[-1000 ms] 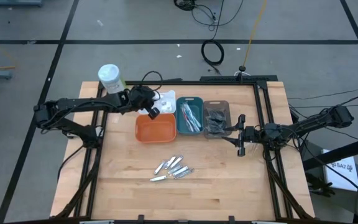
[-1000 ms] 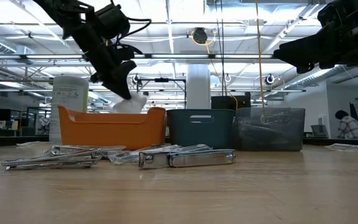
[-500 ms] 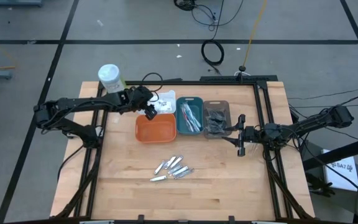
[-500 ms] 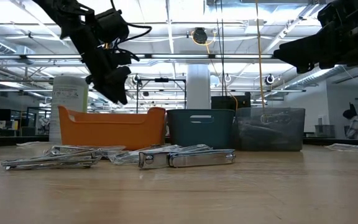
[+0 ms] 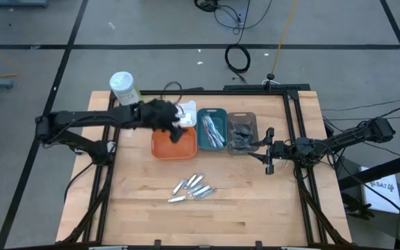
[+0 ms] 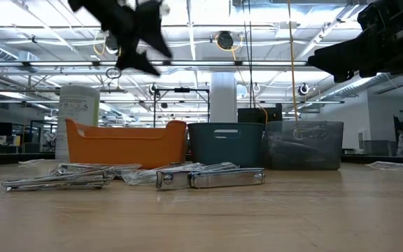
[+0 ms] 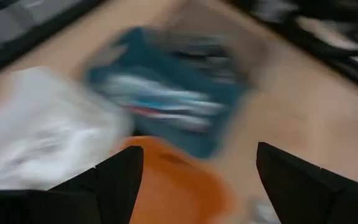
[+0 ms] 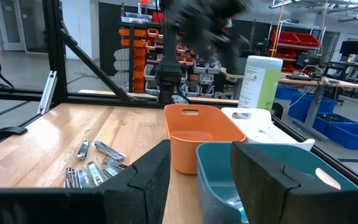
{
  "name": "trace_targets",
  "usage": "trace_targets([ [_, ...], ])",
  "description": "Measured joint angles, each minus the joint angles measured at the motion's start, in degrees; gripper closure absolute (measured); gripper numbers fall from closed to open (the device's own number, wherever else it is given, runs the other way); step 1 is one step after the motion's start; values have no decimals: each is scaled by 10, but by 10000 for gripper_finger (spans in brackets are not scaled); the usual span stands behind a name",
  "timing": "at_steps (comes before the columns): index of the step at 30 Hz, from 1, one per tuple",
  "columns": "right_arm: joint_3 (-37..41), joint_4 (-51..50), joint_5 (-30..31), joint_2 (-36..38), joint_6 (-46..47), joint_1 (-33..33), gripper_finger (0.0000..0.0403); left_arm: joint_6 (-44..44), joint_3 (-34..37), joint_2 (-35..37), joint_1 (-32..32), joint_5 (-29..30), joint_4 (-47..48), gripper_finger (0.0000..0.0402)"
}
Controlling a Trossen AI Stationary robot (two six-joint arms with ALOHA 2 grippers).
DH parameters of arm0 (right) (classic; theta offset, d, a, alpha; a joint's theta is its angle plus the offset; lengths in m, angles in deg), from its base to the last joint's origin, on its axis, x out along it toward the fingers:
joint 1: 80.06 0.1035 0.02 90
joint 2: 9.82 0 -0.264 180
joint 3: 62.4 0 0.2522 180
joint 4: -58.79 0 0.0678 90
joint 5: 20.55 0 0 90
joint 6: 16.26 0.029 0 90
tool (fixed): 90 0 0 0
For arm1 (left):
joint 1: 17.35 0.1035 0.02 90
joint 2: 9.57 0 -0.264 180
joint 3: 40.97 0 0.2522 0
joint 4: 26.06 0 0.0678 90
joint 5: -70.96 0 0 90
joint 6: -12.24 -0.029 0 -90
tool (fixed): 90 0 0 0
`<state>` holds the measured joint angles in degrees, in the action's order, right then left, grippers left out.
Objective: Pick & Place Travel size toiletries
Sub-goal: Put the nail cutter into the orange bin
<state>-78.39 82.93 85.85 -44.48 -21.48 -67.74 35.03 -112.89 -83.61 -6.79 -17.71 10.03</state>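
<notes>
With the left tool (image 5: 174, 129) spread wide and empty over the orange tray (image 5: 164, 146), it should drop squarely onto one silvery piece of the toiletries (image 5: 193, 187) (clustered on the counter (image 5: 255, 208) just in front of that tray).

Below and beside my left hand (image 5: 174, 129), small white packets (image 5: 185, 113) lie in the white tray and blue-and-white toothbrushes (image 5: 212, 130) in the teal one. Dark wrapped packets (image 5: 241, 134) fill the grey tray nearer my right hand (image 5: 269, 151). Silvery nail clippers (image 5: 193, 187) lie scattered flat on the counter (image 5: 255, 201), well short of both hands.

Orange tray (image 5: 172, 144), teal tray (image 5: 212, 129), grey tray (image 5: 242, 132), white tray (image 5: 186, 114); green-labelled white bottle (image 5: 123, 87).
</notes>
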Motion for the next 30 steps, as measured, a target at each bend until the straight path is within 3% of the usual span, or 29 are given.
trace_targets([
  [3, 0, 0, 0, 0, 0, 0, 248, -4, -29, -2, -91, 16, 1, 94],
  [7, 0, 1, 0, 0, 0, 0, 248, 16, -56, -12, -213, 80, 0, 94],
  [14, 0, 0, 0, 0, 0, 0, 248, 161, -60, -66, -369, 222, 52, 94],
  [20, 0, 0, 0, 0, 0, 0, 248, 283, -60, -157, -405, 233, 118, 94],
  [30, 0, 0, 0, 0, 0, 0, 248, 335, -60, -285, -377, 167, 112, 94],
])
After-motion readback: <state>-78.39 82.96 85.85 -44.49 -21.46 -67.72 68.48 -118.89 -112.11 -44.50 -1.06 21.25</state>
